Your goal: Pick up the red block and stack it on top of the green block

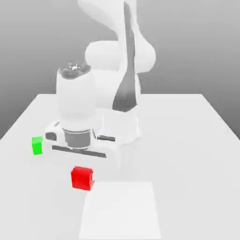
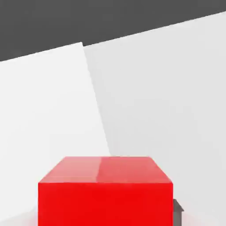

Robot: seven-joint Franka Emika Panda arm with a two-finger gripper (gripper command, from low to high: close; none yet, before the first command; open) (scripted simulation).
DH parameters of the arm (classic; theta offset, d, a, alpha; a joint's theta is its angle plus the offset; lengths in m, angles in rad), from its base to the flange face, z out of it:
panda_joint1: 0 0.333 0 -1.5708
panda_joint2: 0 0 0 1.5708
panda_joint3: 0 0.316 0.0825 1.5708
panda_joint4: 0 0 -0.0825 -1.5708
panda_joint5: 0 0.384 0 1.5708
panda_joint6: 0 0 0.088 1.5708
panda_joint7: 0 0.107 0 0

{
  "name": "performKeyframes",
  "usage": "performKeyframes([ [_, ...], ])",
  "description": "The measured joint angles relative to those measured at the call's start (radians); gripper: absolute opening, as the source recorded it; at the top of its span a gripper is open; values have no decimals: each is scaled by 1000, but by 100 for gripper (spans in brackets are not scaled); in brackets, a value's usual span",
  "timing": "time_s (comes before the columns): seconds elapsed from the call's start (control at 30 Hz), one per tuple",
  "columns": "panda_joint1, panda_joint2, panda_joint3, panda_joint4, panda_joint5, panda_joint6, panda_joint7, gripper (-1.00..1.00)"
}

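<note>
The red block (image 1: pixel 82 178) — a plain, bright-red cube with smooth matte faces — sits directly below the arm's hand, square and level, close beneath the hand camera (image 2: pixel 105 194). The green block (image 1: pixel 37 146) — a slightly smaller bright-green cube — stands upright off to the hand's side, toward the exterior view's left, apart from the red one.

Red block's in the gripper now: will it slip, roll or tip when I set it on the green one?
The red block is a flat-faced cube, so it probably won't roll. Its smooth matte faces may slip a little. The green block looks slightly smaller, so an off-centre placement could tip it.
</note>
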Motion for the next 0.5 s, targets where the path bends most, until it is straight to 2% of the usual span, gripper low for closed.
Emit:
performKeyframes([
  [0.4, -438, -232, -320, -142, -204, -80, -157, -100],
  [0.5, -487, -249, -370, -161, -209, -76, -192, -100],
])
